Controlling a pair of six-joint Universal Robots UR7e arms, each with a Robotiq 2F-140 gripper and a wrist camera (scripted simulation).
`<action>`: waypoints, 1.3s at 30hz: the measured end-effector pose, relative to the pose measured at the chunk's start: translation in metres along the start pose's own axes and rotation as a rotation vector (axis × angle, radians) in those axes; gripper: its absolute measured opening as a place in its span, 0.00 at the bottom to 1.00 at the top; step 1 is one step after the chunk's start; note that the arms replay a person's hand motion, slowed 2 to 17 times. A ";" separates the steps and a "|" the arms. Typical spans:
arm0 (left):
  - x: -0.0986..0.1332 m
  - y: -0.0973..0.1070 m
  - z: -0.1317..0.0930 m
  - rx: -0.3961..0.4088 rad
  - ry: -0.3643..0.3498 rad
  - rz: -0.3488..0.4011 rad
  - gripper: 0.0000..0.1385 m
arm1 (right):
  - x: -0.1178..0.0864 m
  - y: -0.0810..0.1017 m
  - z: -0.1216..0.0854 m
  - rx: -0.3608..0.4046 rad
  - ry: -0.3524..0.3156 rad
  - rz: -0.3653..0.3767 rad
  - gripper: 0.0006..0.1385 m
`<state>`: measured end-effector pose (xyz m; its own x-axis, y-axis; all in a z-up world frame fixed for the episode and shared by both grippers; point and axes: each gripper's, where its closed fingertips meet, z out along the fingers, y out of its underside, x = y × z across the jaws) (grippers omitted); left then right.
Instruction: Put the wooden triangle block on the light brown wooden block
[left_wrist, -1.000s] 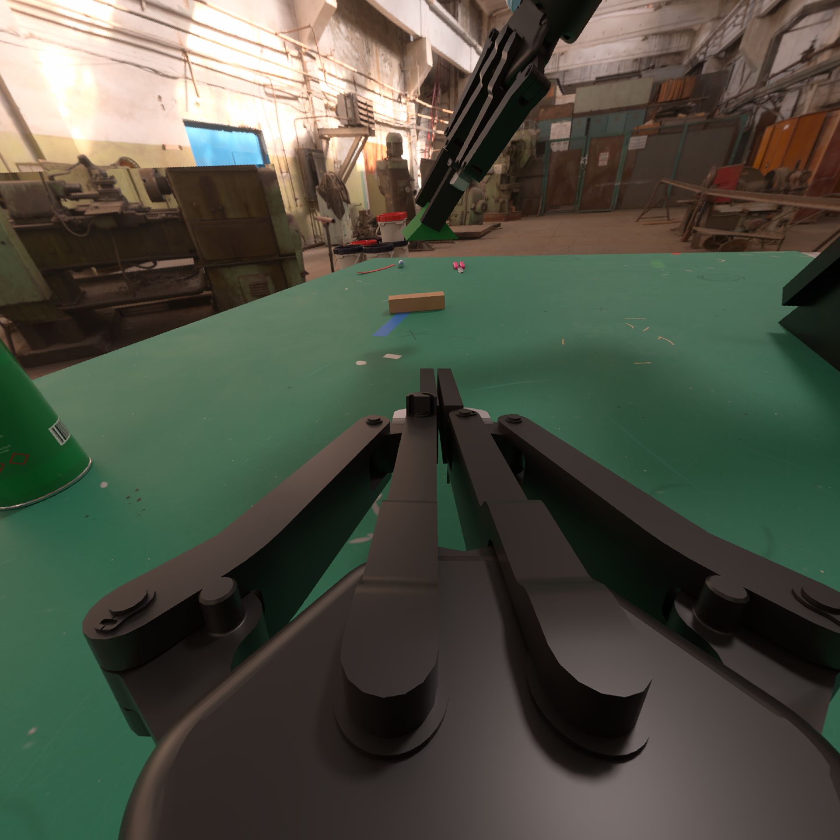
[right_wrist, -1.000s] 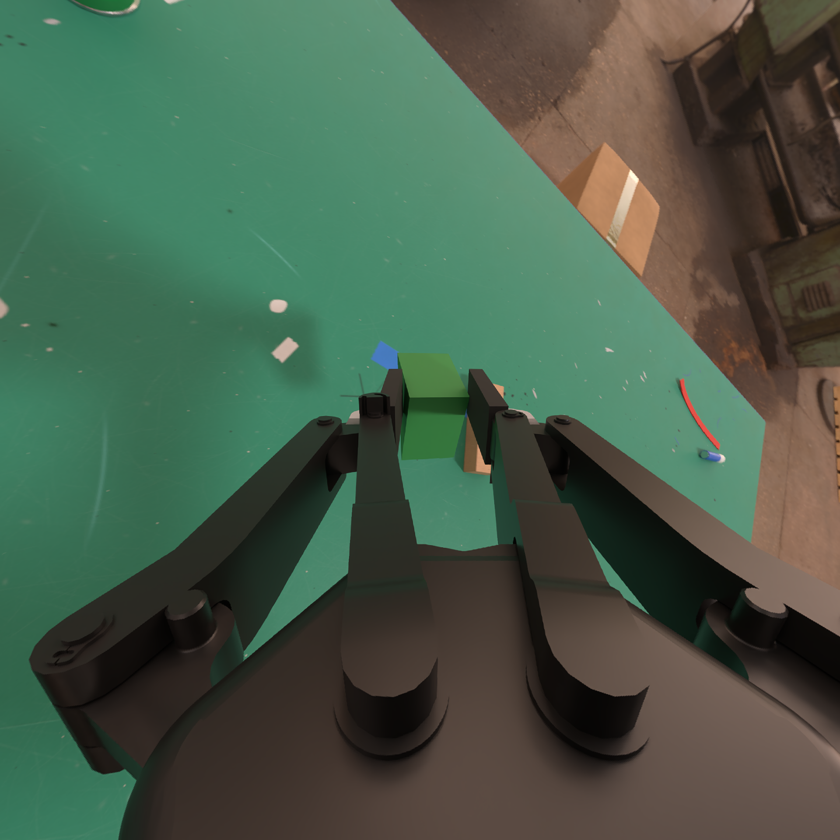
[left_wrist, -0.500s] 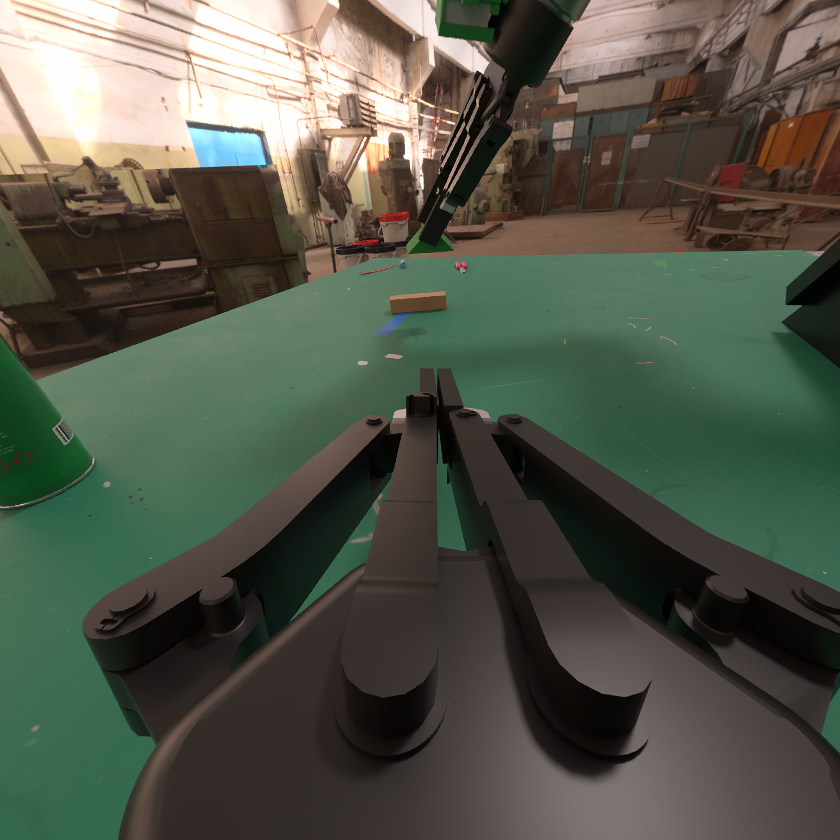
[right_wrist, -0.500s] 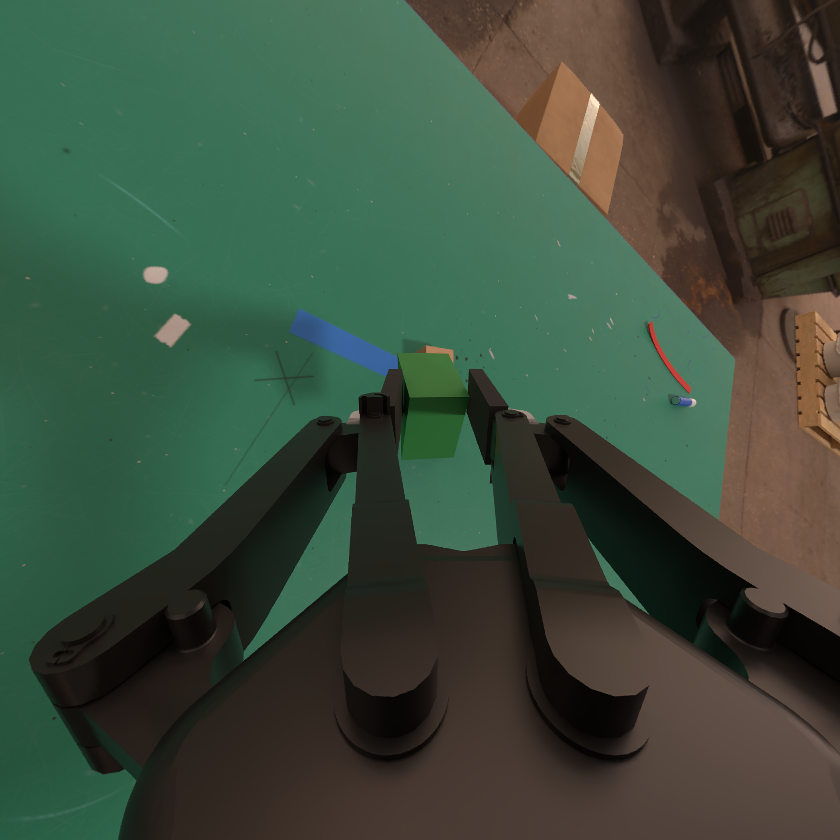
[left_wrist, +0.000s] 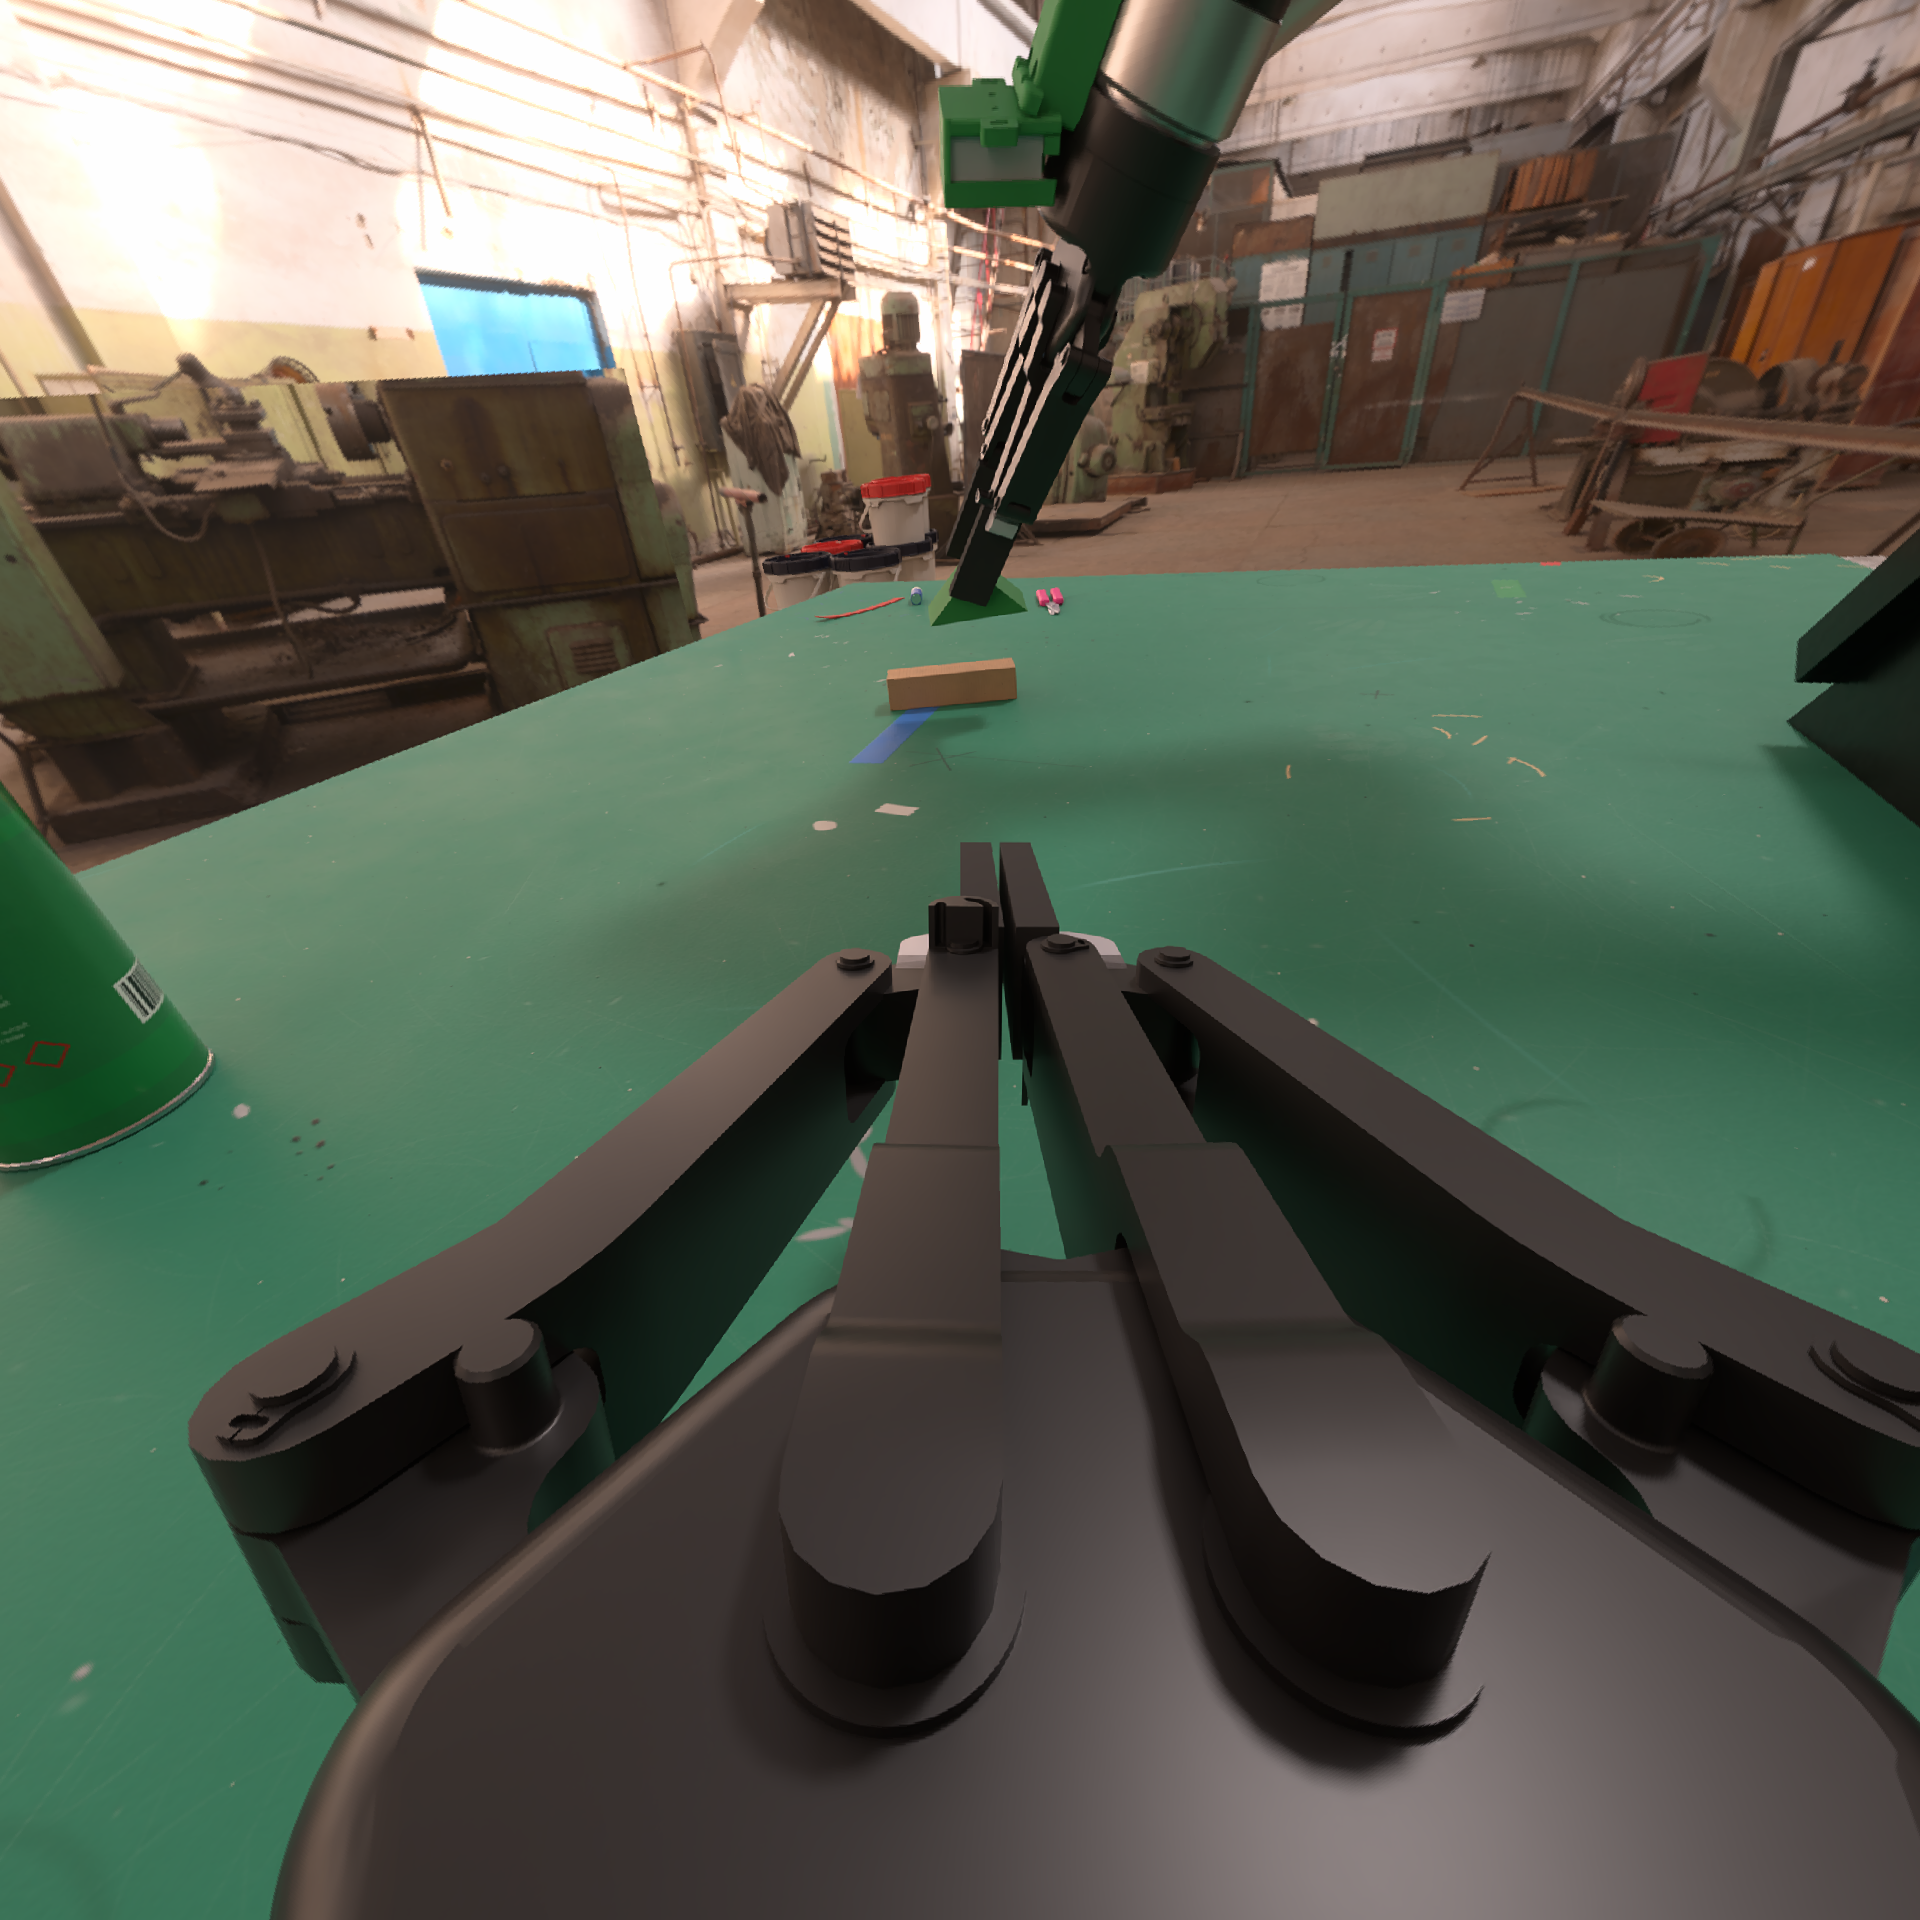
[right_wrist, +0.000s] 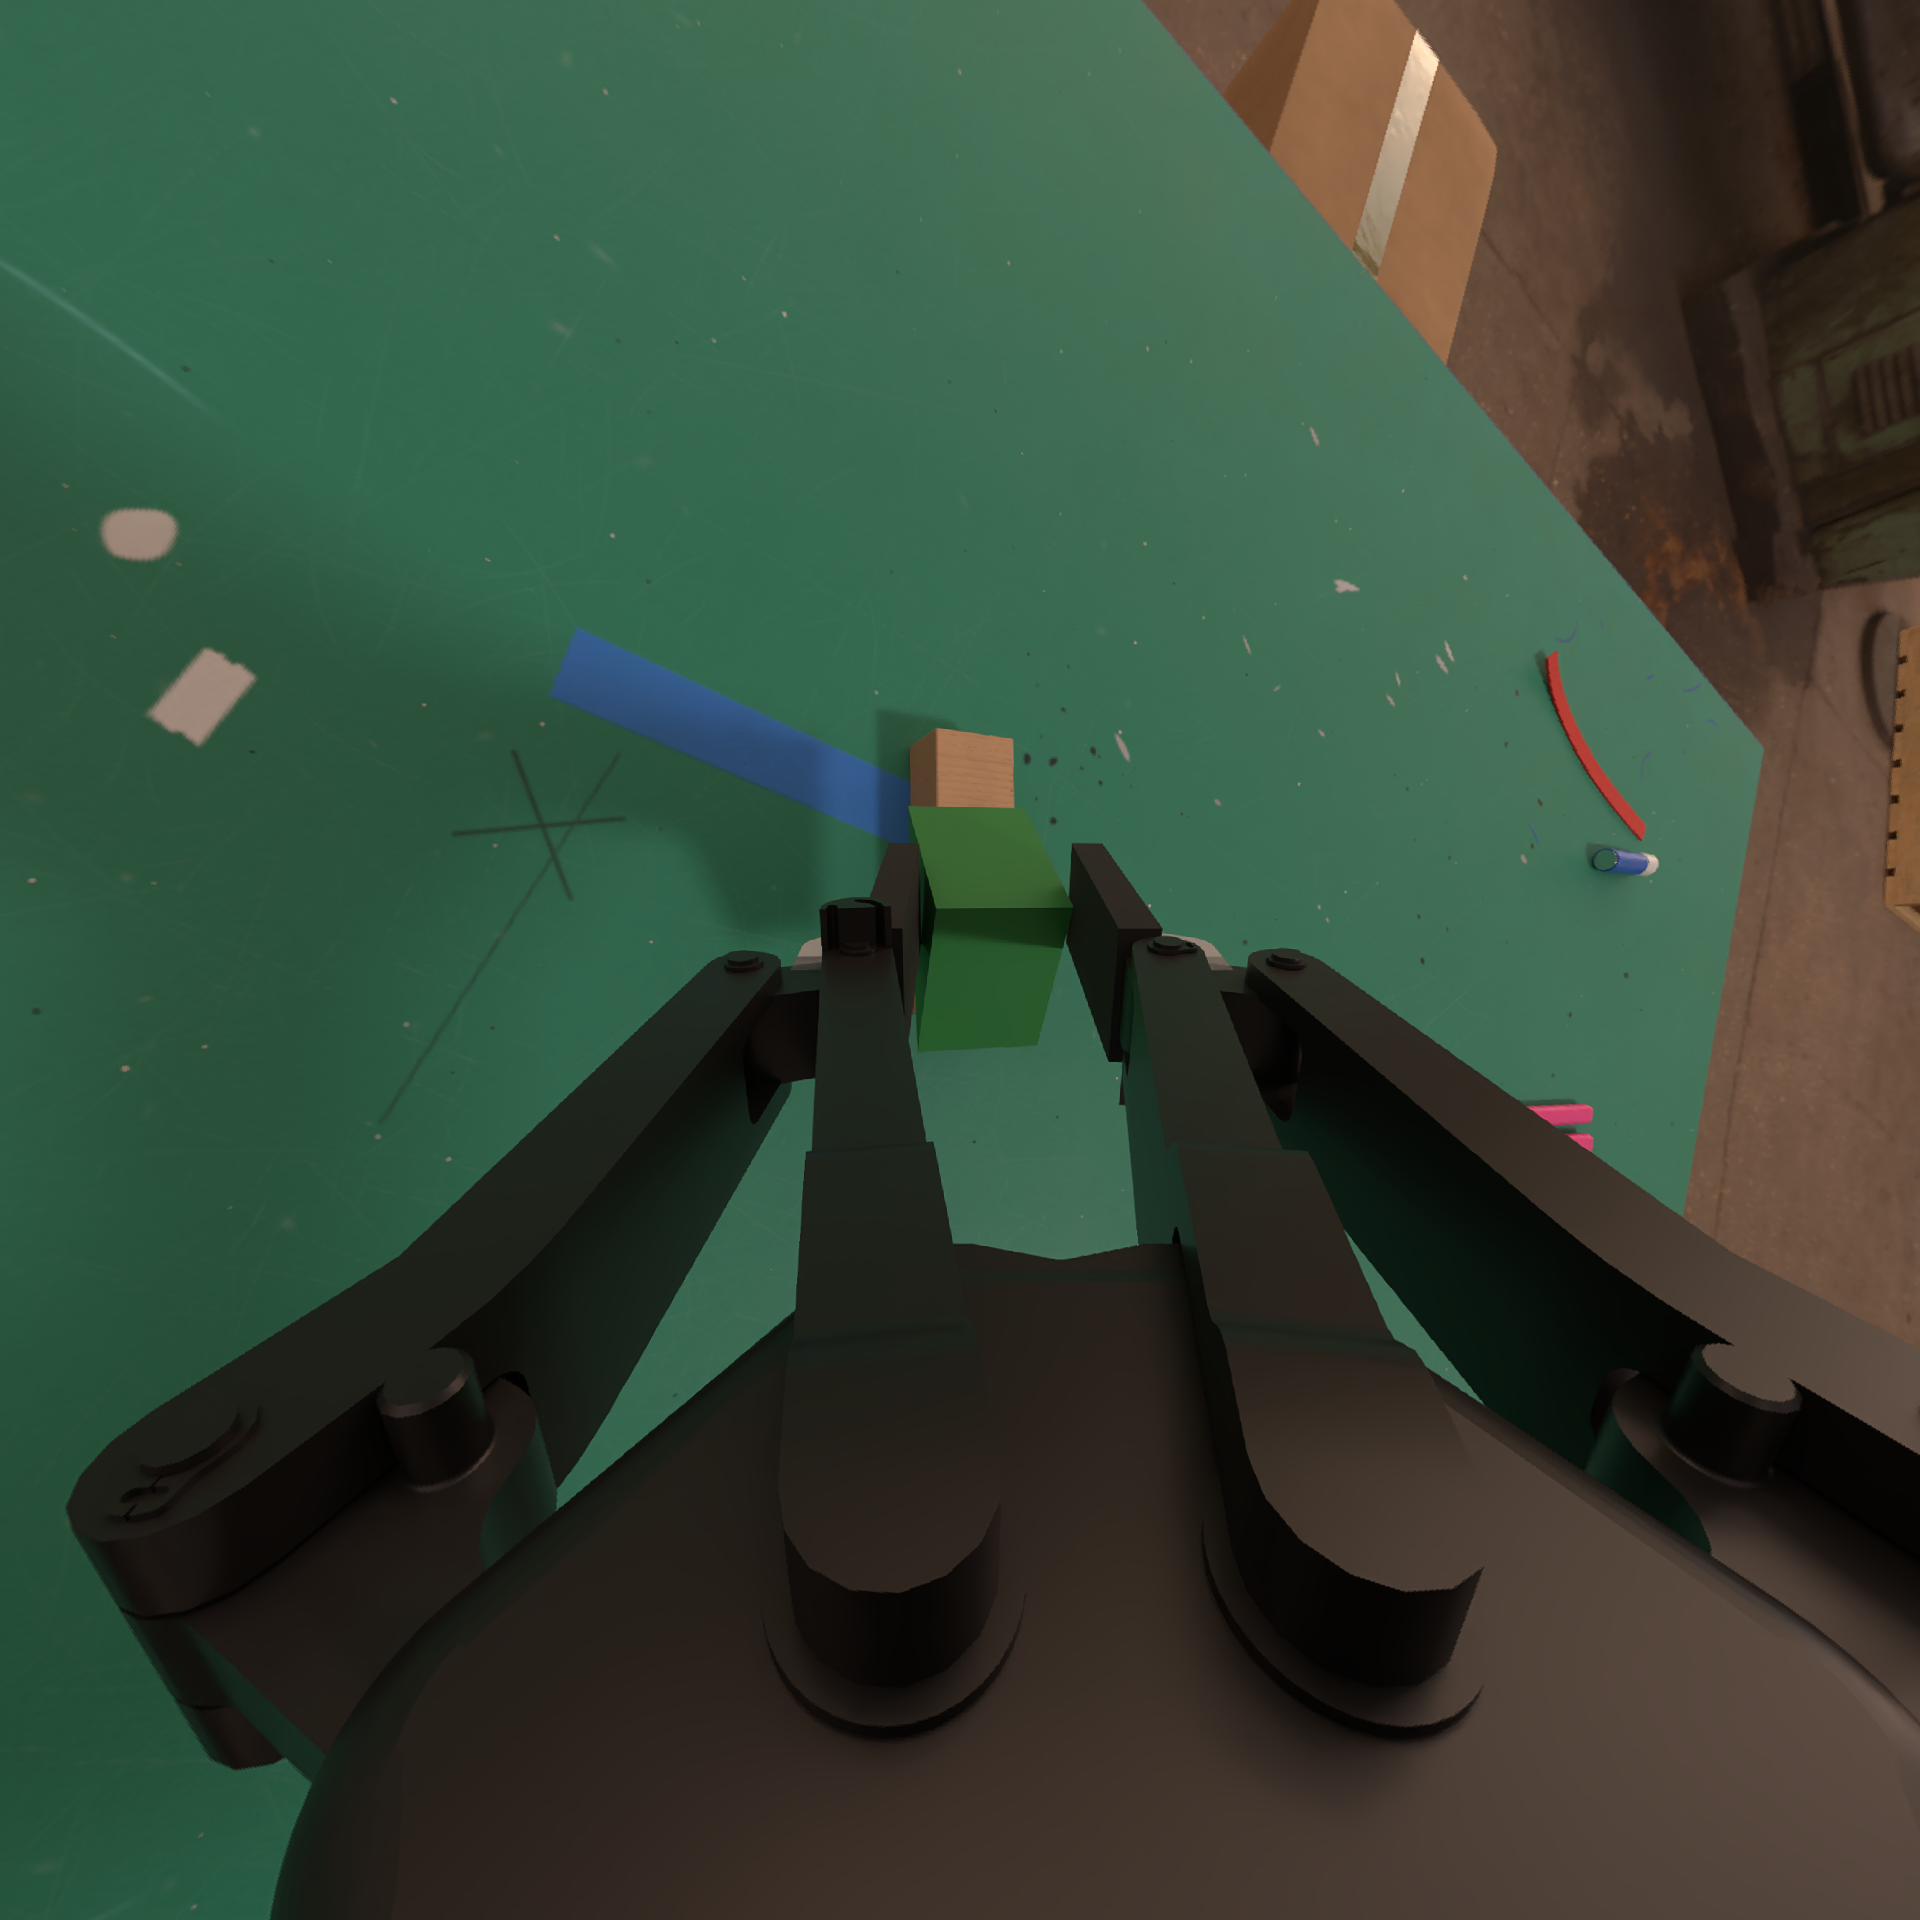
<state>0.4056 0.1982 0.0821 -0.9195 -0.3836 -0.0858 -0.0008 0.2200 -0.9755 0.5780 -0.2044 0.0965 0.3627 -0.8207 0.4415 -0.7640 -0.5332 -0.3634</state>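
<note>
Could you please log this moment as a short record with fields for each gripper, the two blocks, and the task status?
right gripper: shut on the triangle, held above the table
left gripper: shut, empty, low over the table
triangle: green, between the right fingers, off the table
brown block: lying flat on the table, one end over a blue tape strip
alignment: in the right wrist view the block shows just beyond the triangle
status: triangle not yet on the block
</note>
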 end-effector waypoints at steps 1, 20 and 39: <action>0.000 0.000 0.000 -0.001 0.000 0.001 0.02 | 0.001 0.001 0.002 -0.005 0.000 0.001 0.28; 0.001 0.002 0.002 -0.016 0.012 -0.001 0.01 | 0.011 0.007 0.036 -0.051 -0.018 -0.001 0.28; 0.001 0.001 0.002 -0.013 0.029 -0.021 0.01 | 0.011 0.005 0.053 -0.049 -0.045 -0.005 0.27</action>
<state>0.4053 0.1959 0.0806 -0.9302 -0.3624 -0.0589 -0.0256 0.2241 -0.9742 0.6061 -0.2272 0.0561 0.3893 -0.8269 0.4058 -0.7867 -0.5276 -0.3204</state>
